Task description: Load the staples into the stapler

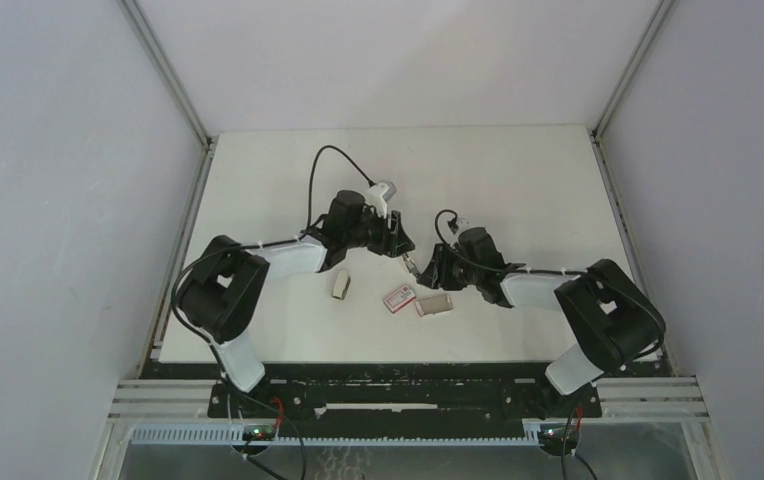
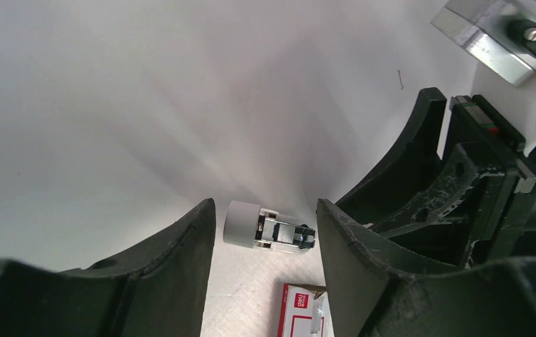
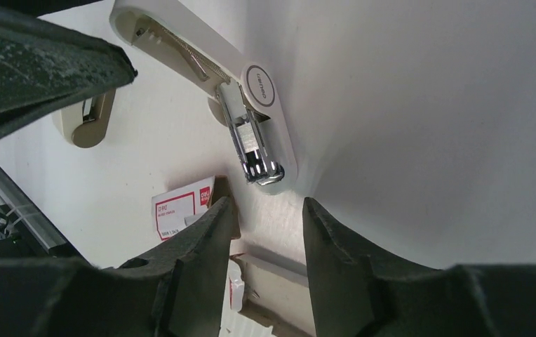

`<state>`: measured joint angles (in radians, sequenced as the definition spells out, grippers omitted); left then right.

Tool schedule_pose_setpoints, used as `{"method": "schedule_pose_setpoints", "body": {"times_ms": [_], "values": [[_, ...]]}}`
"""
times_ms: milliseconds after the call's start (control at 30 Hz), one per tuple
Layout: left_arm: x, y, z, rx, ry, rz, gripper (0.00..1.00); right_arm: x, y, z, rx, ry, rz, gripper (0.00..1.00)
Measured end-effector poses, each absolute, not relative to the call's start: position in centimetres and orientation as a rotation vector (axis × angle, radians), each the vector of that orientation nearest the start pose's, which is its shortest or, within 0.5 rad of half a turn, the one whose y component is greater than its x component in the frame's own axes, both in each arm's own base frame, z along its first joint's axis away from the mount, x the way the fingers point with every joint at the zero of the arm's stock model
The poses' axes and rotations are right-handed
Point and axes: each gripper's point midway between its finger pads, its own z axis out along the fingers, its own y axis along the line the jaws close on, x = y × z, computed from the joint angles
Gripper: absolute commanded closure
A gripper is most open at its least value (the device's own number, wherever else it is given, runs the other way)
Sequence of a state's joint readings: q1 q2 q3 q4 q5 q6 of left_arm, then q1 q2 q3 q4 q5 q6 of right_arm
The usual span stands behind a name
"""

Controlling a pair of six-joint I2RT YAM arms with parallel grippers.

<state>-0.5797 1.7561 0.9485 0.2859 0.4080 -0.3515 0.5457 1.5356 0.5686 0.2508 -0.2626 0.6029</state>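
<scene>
My left hand (image 2: 264,205) and right hand (image 3: 265,201) both gape empty, either side of the stapler (image 3: 251,133). 1 careless finger (it looks light) could skid it away from the staples (image 1: 435,304) nearby.

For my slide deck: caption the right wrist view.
Right tool, jaws apart, facing the opened white stapler; red-and-white box alongside.

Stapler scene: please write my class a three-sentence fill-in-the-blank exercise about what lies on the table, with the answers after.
The tiny white plastic stapler lies on the white table with its top swung ___.
The small cardboard box sleeve near it is white and ___.
In the top view, the flat greyish tray of staples lies just to the ___ of that sleeve.
Missing words: open; red; right.
</scene>
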Motion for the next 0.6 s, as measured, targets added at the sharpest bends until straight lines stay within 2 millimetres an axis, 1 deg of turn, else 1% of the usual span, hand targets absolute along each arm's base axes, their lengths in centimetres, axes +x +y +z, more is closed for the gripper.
{"method": "schedule_pose_setpoints", "body": {"times_ms": [167, 267, 467, 600], "values": [[33.9, -32.3, 8.5, 0.525, 2.149, -0.965, 0.41, 27.0, 25.2, 2.1, -0.087, 2.44, 0.896, 0.62], [33.8, -32.3, 8.3, 0.539, 2.149, -0.959, 0.42, 27.3, 25.7, 2.0, -0.089, 2.435, 0.911, 0.64], [33.2, -32.9, 7.6, 0.586, 2.162, -0.961, 0.45, 27.8, 26.0, 1.9, -0.081, 2.428, 0.918, 0.68], [32.6, -33.4, 7.6, 0.611, 2.16, -0.976, 0.46, 27.9, 26.1, 1.8, -0.079, 2.426, 0.919, 0.7]]}}
